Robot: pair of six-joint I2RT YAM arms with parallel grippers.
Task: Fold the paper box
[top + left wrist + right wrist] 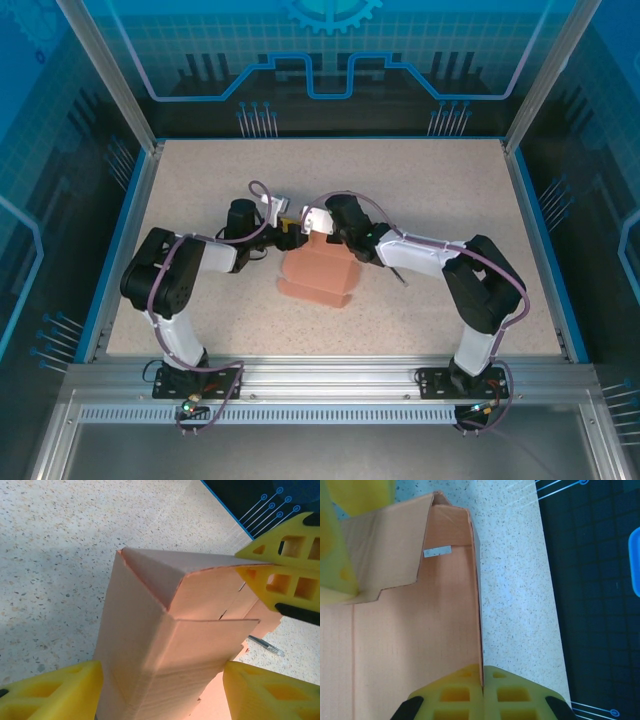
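Salmon-pink cardboard is what both my arms meet over: the paper box (318, 272) sits near the middle of the speckled bench (450, 180), half formed, with one tall wall standing up and its flaps not closed.

My left end effector (160, 695) stands open, with one jaw on each side of the box body. The yellow finger (55, 690) on one side lies against the wall, and the other one is just beside the opposite wall. If they press the cardboard or only stand next to it, I cannot tell.

My right end effector (482, 692) is closed on the box. Its two yellow fingers are together, and the thin edge of the standing wall is pinched between them. From my left wrist I see the same fingers at the far upper corner of the box, on the edge of a flap.

A thin dark pen-like stick (266, 646) lies flat on the bench just to the right of the box, not touching my fingers
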